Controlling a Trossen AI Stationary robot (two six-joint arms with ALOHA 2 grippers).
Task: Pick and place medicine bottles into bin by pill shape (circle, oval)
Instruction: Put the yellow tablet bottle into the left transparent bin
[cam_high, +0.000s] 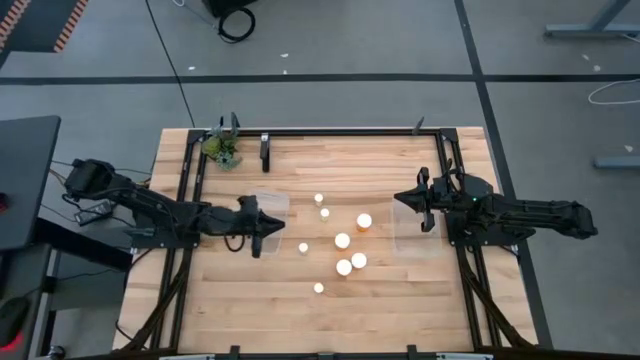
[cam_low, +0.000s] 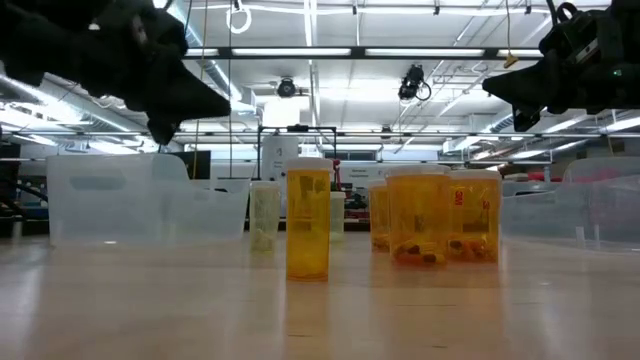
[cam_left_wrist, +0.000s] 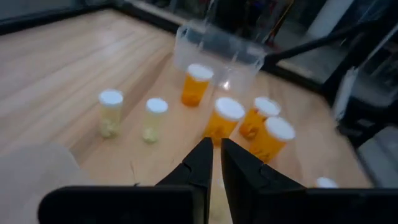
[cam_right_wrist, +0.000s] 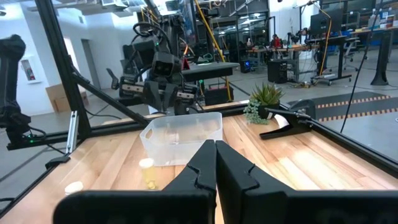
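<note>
Several medicine bottles (cam_high: 342, 240) with white caps stand upright on their bases in the middle of the wooden table (cam_high: 230, 310). In the left wrist view most are orange (cam_left_wrist: 224, 121) and two are pale (cam_left_wrist: 111, 112). My left gripper (cam_high: 278, 225) hovers above the table just left of the bottles and points toward them; only a narrow gap (cam_left_wrist: 216, 163) shows between its fingertips, and nothing is in it. My right gripper (cam_high: 398, 199) waits shut and empty at the table's right (cam_right_wrist: 216, 155), held level above the tabletop.
A clear bin (cam_high: 272, 203) stands on the left by my left gripper, and another clear bin (cam_high: 410, 230) on the right under my right gripper. A green plant (cam_high: 222, 148) and a black clamp (cam_high: 266, 150) sit at the far left edge. Bare wood lies toward the near edge.
</note>
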